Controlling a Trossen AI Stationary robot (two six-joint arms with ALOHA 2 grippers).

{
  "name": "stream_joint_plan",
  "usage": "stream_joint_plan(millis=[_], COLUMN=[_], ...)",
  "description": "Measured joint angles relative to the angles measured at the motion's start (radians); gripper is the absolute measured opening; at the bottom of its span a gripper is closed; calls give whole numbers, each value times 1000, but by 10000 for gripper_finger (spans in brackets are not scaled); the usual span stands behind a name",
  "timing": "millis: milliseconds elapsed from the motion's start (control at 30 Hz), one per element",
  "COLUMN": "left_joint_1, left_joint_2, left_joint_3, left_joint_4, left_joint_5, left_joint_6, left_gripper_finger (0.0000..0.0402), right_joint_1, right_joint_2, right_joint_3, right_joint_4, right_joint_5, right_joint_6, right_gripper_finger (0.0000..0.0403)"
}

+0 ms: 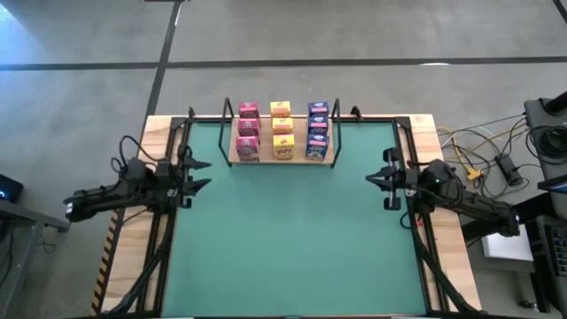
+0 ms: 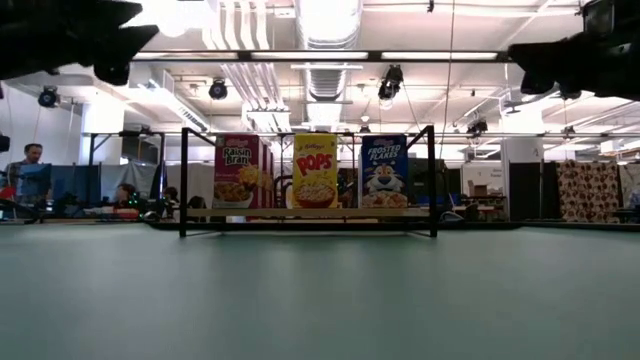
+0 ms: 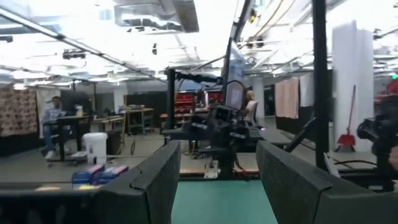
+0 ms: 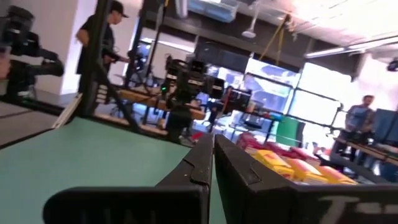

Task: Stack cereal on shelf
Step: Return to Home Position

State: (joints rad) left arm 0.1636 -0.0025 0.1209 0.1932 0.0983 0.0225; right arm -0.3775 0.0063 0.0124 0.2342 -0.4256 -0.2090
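Note:
The shelf [image 1: 233,158], a light-wood board with black wire brackets at both ends, stands at the far middle of the green mat [image 1: 292,248]. The cereal stands upright on the board in three rows: pink [image 1: 248,128], yellow [image 1: 282,128] and blue [image 1: 317,129]. In the low view the front boxes show as pink [image 2: 237,171], yellow [image 2: 315,170] and blue [image 2: 383,170]. My left gripper [image 1: 205,175] hovers open at the mat's left edge, pointing toward the right, with nothing between its fingers [image 3: 155,180]. My right gripper [image 1: 369,180] hovers shut at the mat's right edge, pointing left [image 4: 211,163].
The wooden table top [image 1: 133,257] borders the mat on both sides. Cables [image 1: 478,146] and equipment lie off the table's right side. People and desks show in the room beyond the far edge [image 2: 30,175]. The mat between the two grippers lies bare.

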Motion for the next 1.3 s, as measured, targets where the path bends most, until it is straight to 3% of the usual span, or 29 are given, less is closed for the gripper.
stream_joint_plan(millis=[267, 500, 800, 1000, 1300], left_joint_1=[1, 2, 2, 2, 2], left_joint_2=[3, 22, 60, 76, 94], left_joint_3=[-92, -110, -106, -106, -106], left_joint_4=[11, -70, -124, -123, -123], left_joint_5=[-31, -107, -124, -123, -123], left_joint_6=[-50, -156, -129, -129, -129], left_gripper_finger=[187, 167, 165, 165, 164], right_joint_1=[2, 2, 2, 2, 2], right_joint_2=[-4, 1, 32, 36, 37], right_joint_3=[0, 0, -1, -1, -1], right_joint_4=[-24, -34, -108, -104, -104], right_joint_5=[-100, -99, -97, -71, -71], right_joint_6=[-57, -63, -70, -172, -55], right_gripper_finger=[9, 9, 9, 9, 9])
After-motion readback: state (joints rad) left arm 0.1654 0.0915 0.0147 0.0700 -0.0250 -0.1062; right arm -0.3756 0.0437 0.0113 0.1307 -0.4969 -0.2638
